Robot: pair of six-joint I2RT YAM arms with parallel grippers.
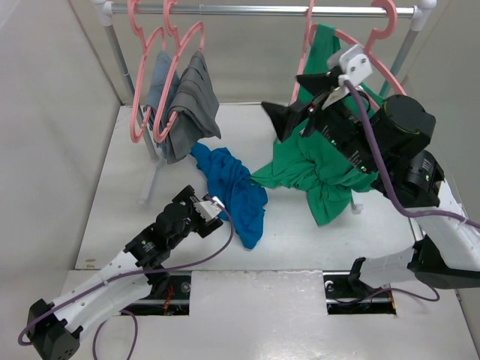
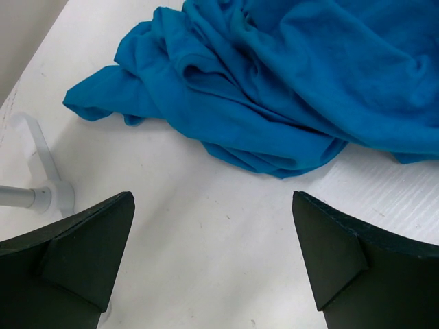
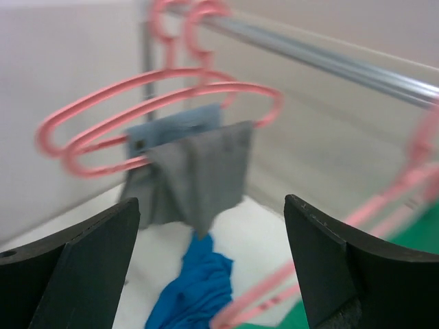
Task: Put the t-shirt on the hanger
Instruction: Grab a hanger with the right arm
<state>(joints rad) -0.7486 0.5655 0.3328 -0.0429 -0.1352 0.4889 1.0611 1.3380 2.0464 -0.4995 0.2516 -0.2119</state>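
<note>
The bright blue t-shirt (image 1: 236,191) lies crumpled on the white table, just right of the grey garments. It fills the top of the left wrist view (image 2: 274,75) and shows low in the right wrist view (image 3: 195,288). My left gripper (image 1: 216,210) is low at the t-shirt's near left edge, open and empty (image 2: 212,205), a short gap from the cloth. My right gripper (image 1: 281,94) is raised in front of the green top, open and empty (image 3: 212,205). Two pink hangers (image 1: 391,19) hang at the rail's right end; I cannot tell which is bare.
The green top (image 1: 319,169) droops from the right hangers onto the table. Pink hangers with grey garments (image 1: 187,105) hang at the rail's left (image 3: 199,171). The metal rail (image 1: 255,10) spans the back. The rack's white foot (image 2: 41,185) is by my left finger.
</note>
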